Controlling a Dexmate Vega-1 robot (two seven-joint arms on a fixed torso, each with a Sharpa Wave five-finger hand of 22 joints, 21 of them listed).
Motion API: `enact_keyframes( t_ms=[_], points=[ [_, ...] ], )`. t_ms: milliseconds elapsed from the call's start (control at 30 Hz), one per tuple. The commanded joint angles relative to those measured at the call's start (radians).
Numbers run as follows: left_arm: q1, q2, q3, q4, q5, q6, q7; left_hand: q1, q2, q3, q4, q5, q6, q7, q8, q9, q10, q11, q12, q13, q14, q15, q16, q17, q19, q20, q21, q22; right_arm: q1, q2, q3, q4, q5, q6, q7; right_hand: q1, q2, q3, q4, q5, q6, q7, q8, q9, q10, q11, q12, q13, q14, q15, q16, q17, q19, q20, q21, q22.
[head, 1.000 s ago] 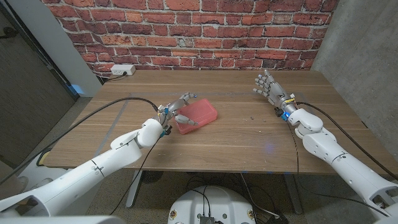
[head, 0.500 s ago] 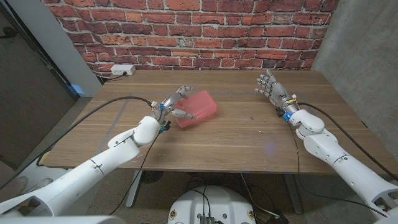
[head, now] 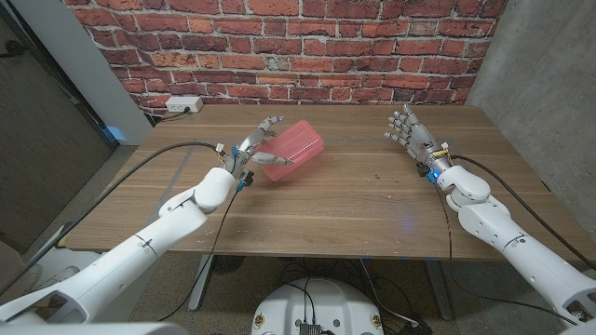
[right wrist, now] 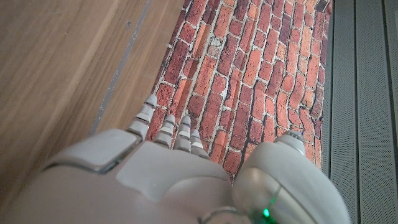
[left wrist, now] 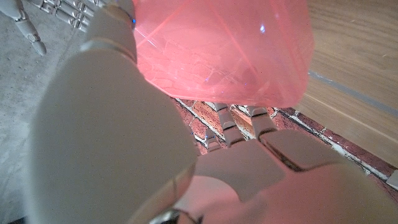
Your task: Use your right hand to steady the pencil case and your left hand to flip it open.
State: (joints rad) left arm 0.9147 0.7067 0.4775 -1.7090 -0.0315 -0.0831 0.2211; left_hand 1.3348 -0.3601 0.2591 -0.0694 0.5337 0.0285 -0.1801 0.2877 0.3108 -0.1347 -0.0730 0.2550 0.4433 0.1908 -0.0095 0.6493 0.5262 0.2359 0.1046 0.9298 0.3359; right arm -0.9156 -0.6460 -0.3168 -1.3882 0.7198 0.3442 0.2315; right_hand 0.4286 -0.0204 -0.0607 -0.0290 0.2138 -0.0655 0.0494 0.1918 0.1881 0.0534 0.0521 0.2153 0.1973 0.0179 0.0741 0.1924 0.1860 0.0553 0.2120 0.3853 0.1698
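The wooden table (head: 354, 200) runs up to a red brick wall (head: 279, 46), with a white power strip (head: 183, 103) at its far left edge. The left arm has swung farther from the robot than a second ago, carrying the translucent pink pencil case (head: 291, 149) off the table surface and tilting it; earlier it lay flat. The left hand (head: 256, 151) grips the pencil case at its left end, fingers wrapped on it. The right hand (head: 411, 133) has barely moved, raised over the table's right side, well apart from the case, fingers spread and holding nothing
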Motion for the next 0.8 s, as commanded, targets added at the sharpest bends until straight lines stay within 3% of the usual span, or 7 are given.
enact_keyframes(
  t_ms=[33,200,300,500,600,700,800],
  points=[
    [-0.044,-0.047,-0.015,0.035,-0.145,-0.043,-0.074,0.442,0.428,0.158,-0.133,0.010,-0.005,-0.001,-0.005,0.003,0.013,0.004,0.004,0.002,0.022,-0.124,0.202,0.422,0.134,-0.163,0.287,0.234,-0.001,0.015,0.000,0.039,0.053,0.026,0.107,0.026,-0.003,-0.003,-0.015,0.006,-0.034,-0.015,-0.006,0.005,-0.013,0.042,-0.004,0.002,0.004,0.014,0.001,0.000,0.027,0.000,-0.006,0.004],
    [-0.075,-0.079,-0.014,0.059,-0.227,-0.047,-0.123,0.441,0.427,0.169,-0.132,0.010,-0.003,-0.004,-0.007,0.002,0.058,0.000,0.018,0.004,0.009,-0.117,0.206,0.422,0.124,-0.167,0.309,0.236,0.009,0.028,-0.005,0.061,0.066,0.038,0.148,0.035,-0.008,-0.005,-0.021,0.006,-0.048,-0.045,-0.007,0.006,-0.024,0.054,-0.007,0.002,0.006,0.025,0.001,-0.001,0.040,0.001,-0.012,0.004],
    [-0.095,-0.100,-0.011,0.077,-0.273,-0.051,-0.153,0.439,0.420,0.188,-0.132,0.010,0.116,0.011,0.046,0.016,0.078,-0.007,0.016,0.005,-0.017,-0.103,0.220,0.424,0.105,-0.179,0.344,0.231,0.013,0.035,-0.006,0.070,0.074,0.046,0.169,0.040,-0.011,-0.006,-0.025,0.006,-0.065,-0.036,-0.009,0.007,-0.039,0.067,-0.011,0.001,0.003,0.033,-0.001,-0.002,0.046,0.002,-0.017,0.004],
    [-0.146,-0.127,0.014,0.114,-0.310,-0.059,-0.208,0.439,0.418,0.195,-0.132,0.010,0.134,0.017,0.057,0.023,0.099,-0.011,0.021,0.007,-0.026,-0.100,0.225,0.424,0.099,-0.182,0.355,0.228,0.007,0.033,-0.006,0.052,0.060,0.038,0.138,0.044,-0.021,-0.012,-0.030,0.006,-0.084,-0.016,-0.009,0.007,-0.047,0.065,-0.011,0.001,0.002,0.051,-0.001,-0.002,0.057,0.002,-0.025,0.004],
    [-0.173,-0.144,0.028,0.136,-0.321,-0.069,-0.231,0.437,0.417,0.203,-0.131,0.009,0.176,0.038,0.080,0.035,0.109,-0.010,0.021,0.009,-0.040,-0.098,0.231,0.424,0.091,-0.187,0.370,0.222,0.009,0.033,-0.005,0.051,0.069,0.041,0.157,0.041,-0.039,-0.023,-0.033,0.010,-0.104,-0.031,-0.011,0.007,-0.049,0.056,-0.009,0.000,0.008,0.059,0.001,-0.001,0.072,0.002,-0.028,0.005],
    [-0.198,-0.164,0.040,0.163,-0.335,-0.083,-0.256,0.437,0.414,0.208,-0.131,0.008,0.208,0.037,0.101,0.047,0.115,-0.011,0.020,0.011,-0.047,-0.097,0.239,0.426,0.085,-0.190,0.380,0.217,0.005,0.033,-0.003,0.041,0.073,0.044,0.160,0.040,-0.061,-0.039,-0.037,0.020,-0.148,-0.047,-0.012,0.008,-0.110,0.076,-0.025,-0.001,0.017,0.079,0.002,-0.002,0.098,0.004,-0.038,0.006],
    [-0.219,-0.185,0.048,0.190,-0.358,-0.096,-0.281,0.437,0.413,0.210,-0.131,0.008,0.211,0.039,0.104,0.051,0.117,-0.012,0.020,0.012,-0.048,-0.097,0.240,0.425,0.084,-0.191,0.383,0.216,0.000,0.035,0.001,0.029,0.078,0.051,0.162,0.042,-0.064,-0.043,-0.039,0.023,-0.169,-0.055,-0.014,0.008,-0.133,0.071,-0.029,-0.001,0.014,0.083,0.000,-0.002,0.105,0.004,-0.044,0.006]
  ],
)
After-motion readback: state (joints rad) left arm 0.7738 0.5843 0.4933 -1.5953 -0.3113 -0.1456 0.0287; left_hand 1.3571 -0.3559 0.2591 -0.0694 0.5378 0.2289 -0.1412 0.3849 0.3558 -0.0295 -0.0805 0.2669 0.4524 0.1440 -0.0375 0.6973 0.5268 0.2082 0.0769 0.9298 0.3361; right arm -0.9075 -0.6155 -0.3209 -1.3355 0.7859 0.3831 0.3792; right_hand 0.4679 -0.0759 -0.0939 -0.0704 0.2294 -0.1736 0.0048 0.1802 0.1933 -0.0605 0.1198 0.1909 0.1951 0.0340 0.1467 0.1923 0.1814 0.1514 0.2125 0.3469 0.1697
